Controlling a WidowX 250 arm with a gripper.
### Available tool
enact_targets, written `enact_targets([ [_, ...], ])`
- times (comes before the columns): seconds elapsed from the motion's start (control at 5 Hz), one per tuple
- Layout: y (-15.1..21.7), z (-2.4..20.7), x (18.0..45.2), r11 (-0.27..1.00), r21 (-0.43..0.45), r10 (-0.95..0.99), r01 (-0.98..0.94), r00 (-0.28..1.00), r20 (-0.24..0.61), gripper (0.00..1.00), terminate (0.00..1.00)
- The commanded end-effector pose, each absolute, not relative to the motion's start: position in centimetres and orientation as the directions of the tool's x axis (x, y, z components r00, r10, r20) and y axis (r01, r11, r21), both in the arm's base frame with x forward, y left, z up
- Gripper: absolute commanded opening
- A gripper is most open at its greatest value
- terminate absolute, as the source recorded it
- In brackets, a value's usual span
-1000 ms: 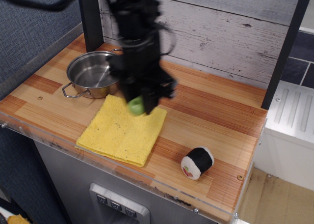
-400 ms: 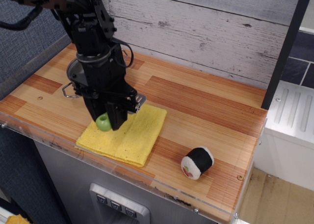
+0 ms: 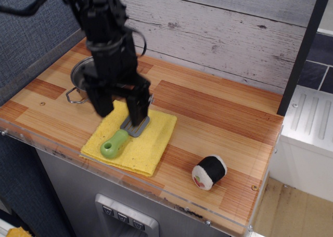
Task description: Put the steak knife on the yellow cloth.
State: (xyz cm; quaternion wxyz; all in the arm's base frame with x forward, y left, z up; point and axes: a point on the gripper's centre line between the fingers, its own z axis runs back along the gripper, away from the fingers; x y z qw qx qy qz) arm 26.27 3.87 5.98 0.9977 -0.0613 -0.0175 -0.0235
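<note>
On the striped wooden counter [image 3: 218,117], just in front of the weathered grey plank wall [image 3: 223,34], we see a round stainless-steel pan with loop handles [image 3: 83,81] at the back left, partly hidden behind the black robot arm [image 3: 104,34]. Touching its front edge lies the bright yellow, roughly square cloth [image 3: 151,143], soft and flat with faint dark specks. The small toy steak knife [image 3: 122,136], with its chunky lime-green handle and flat grey slotted head, rests on that cloth, its handle pointing toward the counter's front edge and its head toward the pan. Above it hangs our black gripper [image 3: 120,104], its two fingers spread wide and holding nothing, one finger to either side of the knife's head. Well apart, near the front right, a black-and-white toy sushi roll [image 3: 209,172] lies on its side on the bare wood. A clear plastic strip [image 3: 156,193] edges the counter front. We find no readable writing anywhere.
</note>
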Motion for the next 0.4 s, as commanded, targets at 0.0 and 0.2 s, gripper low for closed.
enact_targets([
  [0.0, 6.4, 10.2, 30.7, 0.993, -0.095, -0.057, 0.072, 0.987, 0.153, 1.0, 0.0],
  [0.2, 6.6, 10.0, 31.8, 0.994, -0.088, -0.044, 0.06, 0.984, 0.174, 1.0, 0.0],
])
